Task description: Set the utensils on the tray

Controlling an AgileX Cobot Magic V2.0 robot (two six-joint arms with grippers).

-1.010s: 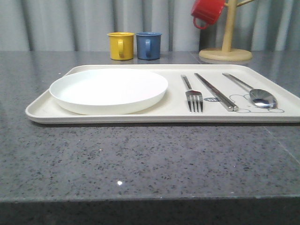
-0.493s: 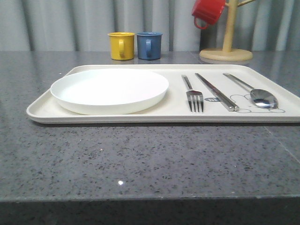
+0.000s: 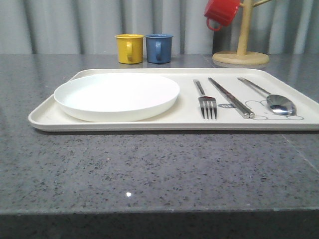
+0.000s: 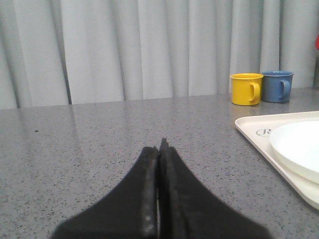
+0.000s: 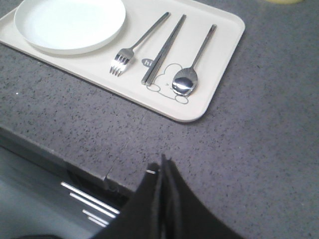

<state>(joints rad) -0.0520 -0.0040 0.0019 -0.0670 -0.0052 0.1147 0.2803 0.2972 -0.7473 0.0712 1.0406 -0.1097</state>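
A cream tray point(image 3: 50, 117) lies across the middle of the grey table. On its right half rest a silver fork point(image 3: 205, 101), a pair of chopsticks point(image 3: 230, 97) and a spoon point(image 3: 271, 98), side by side. The right wrist view looks down on the same fork point(image 5: 135, 46), chopsticks point(image 5: 164, 48) and spoon point(image 5: 192, 64) on the tray point(image 5: 219, 64). My right gripper point(image 5: 161, 167) is shut and empty, near the table's front edge, well off the tray. Left of the tray point(image 4: 251, 133), my left gripper point(image 4: 159, 147) hangs low over bare table, shut with nothing in it.
A round white plate point(image 3: 116, 95) fills the tray's left half. Behind the tray stand a yellow mug point(image 3: 128, 48) and a blue mug point(image 3: 159, 48). A wooden mug tree point(image 3: 241, 50) at the back right carries a red mug point(image 3: 221, 12).
The front view has drifted a few pixels; nothing on the tray has moved.
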